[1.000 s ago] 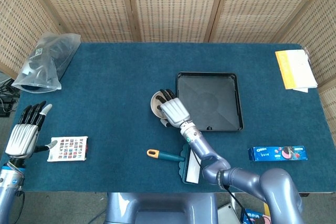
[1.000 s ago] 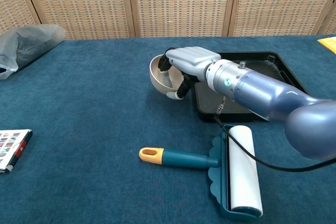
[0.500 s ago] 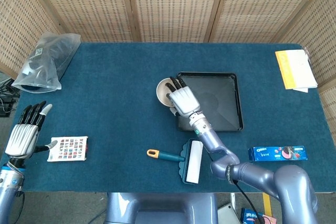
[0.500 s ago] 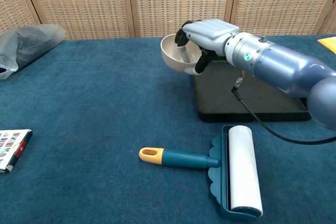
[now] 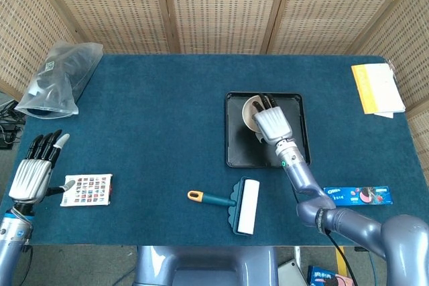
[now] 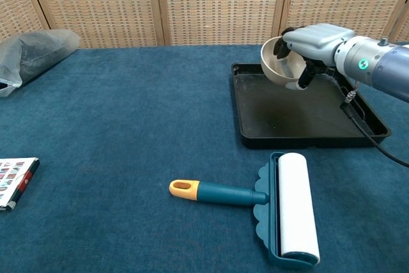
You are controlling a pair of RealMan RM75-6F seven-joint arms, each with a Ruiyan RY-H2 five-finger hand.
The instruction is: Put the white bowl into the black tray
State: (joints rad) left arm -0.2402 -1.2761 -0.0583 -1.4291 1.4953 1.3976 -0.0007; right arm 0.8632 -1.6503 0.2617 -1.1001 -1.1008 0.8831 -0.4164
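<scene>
My right hand (image 5: pixel 271 124) (image 6: pixel 316 41) grips the white bowl (image 5: pixel 252 110) (image 6: pixel 278 64) by its rim, fingers inside and thumb underneath. The bowl hangs tilted above the far left part of the black tray (image 5: pixel 295 159) (image 6: pixel 300 123), clear of the tray floor. My left hand (image 5: pixel 30 172) stays at the table's left edge with its fingers apart and nothing in it; the chest view does not show it.
A teal lint roller (image 5: pixel 234 204) (image 6: pixel 268 206) lies in front of the tray. A small printed card box (image 5: pixel 87 189) (image 6: pixel 14 180) is beside my left hand. A plastic bag (image 5: pixel 57 78), yellow papers (image 5: pixel 377 88) and a blue biscuit pack (image 5: pixel 355 195) sit near the edges.
My right hand has lifted the bowl from the table left of the tray and carried it rightwards over the tray. The left hand has not moved.
</scene>
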